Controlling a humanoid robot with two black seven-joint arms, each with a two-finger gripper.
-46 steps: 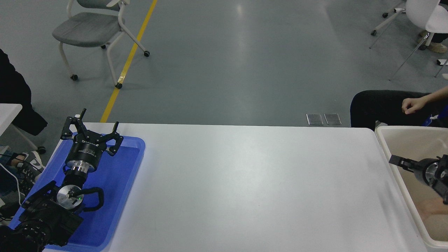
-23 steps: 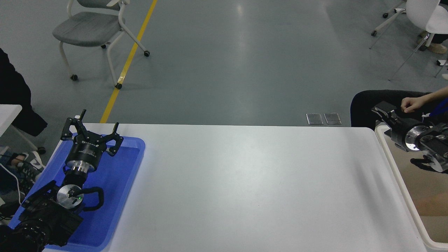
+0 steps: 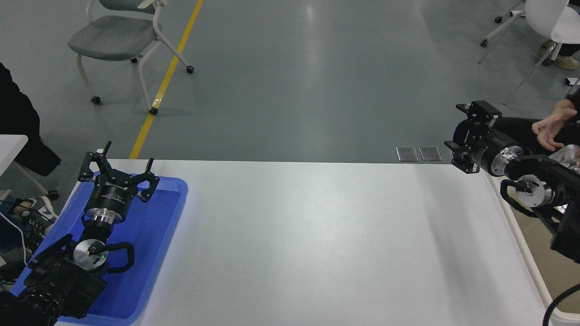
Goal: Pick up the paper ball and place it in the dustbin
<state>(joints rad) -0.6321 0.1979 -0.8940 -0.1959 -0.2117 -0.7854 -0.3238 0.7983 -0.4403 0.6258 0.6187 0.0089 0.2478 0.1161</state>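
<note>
Right gripper (image 3: 462, 138) raised beyond table's far right corner, fingers spread, empty.
Dustbin (image 3: 532, 267) below and behind it; left gripper (image 3: 118, 168) spread over blue tray (image 3: 167, 213).

Grey floor (image 3: 290, 77), smooth, slightly glossy; a pale streak of overhead light reflects off it near top centre. Yellow line (image 3: 165, 81) painted on the floor, running diagonally from the top edge down toward the table's far left corner. Grey-seated chair (image 3: 122, 34) on castors, cream frame, standing just left of the line. White chair (image 3: 541, 20) with thin metal legs at top right, partly cut off. Two small metal floor plates (image 3: 419, 153) side by side, just beyond the table's far edge. White table (image 3: 317, 235) fills the foreground, matte. Corner of a second white surface (image 3: 10, 149) at far left.
</note>
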